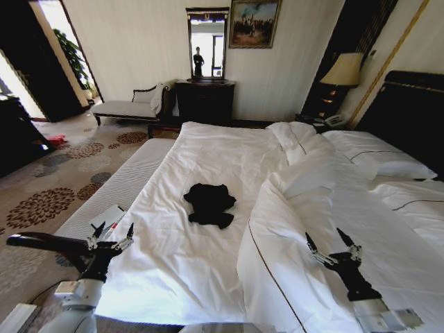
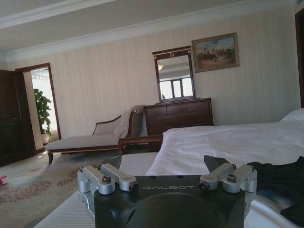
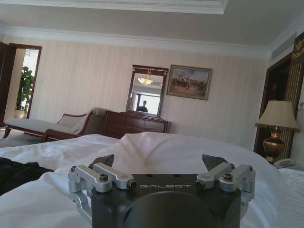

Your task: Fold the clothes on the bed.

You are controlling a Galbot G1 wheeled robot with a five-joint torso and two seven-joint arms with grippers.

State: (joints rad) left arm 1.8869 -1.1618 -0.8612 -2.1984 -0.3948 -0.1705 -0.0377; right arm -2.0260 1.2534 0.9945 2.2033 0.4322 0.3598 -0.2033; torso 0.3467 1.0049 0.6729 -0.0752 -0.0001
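Black shirt (image 1: pixel 209 205) sits crumpled mid-bed (image 1: pixel 208 149), possibly part-folded. Left gripper (image 1: pixel 111 236) hovers released off the bed's near-left edge; right gripper (image 1: pixel 331 247), fingers spread, over the duvet (image 1: pixel 291 229).

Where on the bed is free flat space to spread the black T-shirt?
Free: flat duvet beyond the T-shirt, and between it and the left gripper. Crowded: bunched duvet fold beside the right gripper, pillows behind.

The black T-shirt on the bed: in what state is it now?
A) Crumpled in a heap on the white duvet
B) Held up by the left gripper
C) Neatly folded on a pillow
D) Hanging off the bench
A: the black T-shirt lies bunched on the duvet, with both grippers short of it, open and empty.
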